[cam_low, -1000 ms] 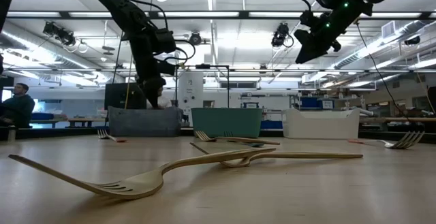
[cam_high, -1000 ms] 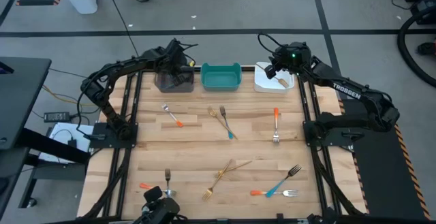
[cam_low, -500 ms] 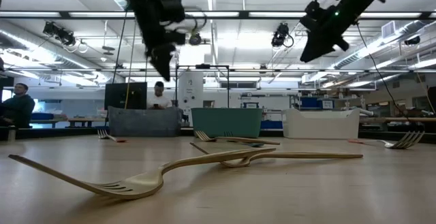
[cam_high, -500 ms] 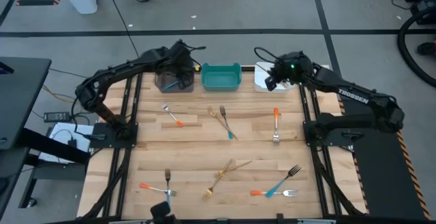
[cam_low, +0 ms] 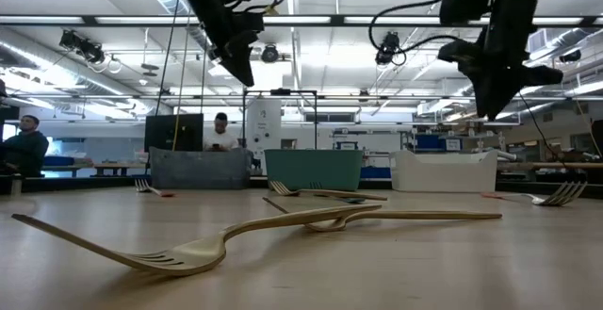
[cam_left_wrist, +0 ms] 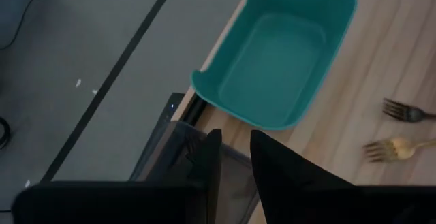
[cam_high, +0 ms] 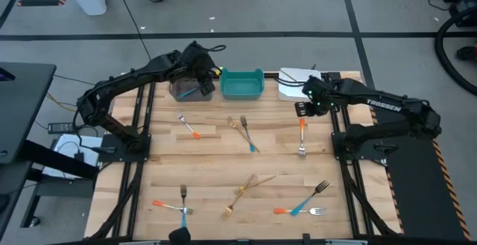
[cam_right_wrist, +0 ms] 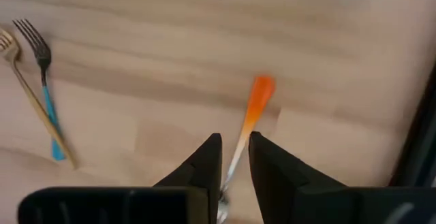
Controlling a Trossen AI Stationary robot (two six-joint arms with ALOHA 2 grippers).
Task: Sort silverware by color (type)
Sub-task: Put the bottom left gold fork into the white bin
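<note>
Overhead, a wooden tabletop [cam_high: 223, 163] fills the middle of the frame, with three bins along its upper edge: a grey bin [cam_high: 191, 90] at upper left, a teal bin [cam_high: 242, 84] in the centre and a white bin [cam_high: 294, 83] to its right.

The left tool [cam_high: 205, 65] hangs near the top of the frame, over the right end of the grey bin. In its wrist view its two dark fingers [cam_left_wrist: 204, 159] stand a narrow gap apart with nothing between them, and the teal bin shows bare inside.

The right tool [cam_high: 304, 109] hangs just below the white bin, right of centre, above the handle end of an orange fork [cam_high: 302, 136]. Its fingers [cam_right_wrist: 208, 159] are also a narrow gap apart and hold nothing; the orange handle shows through the gap.

Forks lie scattered on the tabletop. Another orange fork [cam_high: 188, 126] sits left of centre. A gold fork [cam_high: 238, 125] and a blue fork [cam_high: 247, 132] lie side by side in the middle. Two gold forks [cam_high: 242, 193] cross at lower centre. A blue fork [cam_high: 311, 196] and an orange fork [cam_high: 298, 211] lie together at lower right. At lower left, an orange fork [cam_high: 165, 205] lies beside a blue one [cam_high: 182, 197].

In the low view, a person [cam_low: 222, 133] stands far behind the bins, and another person [cam_low: 24, 148] sits at the left edge.
</note>
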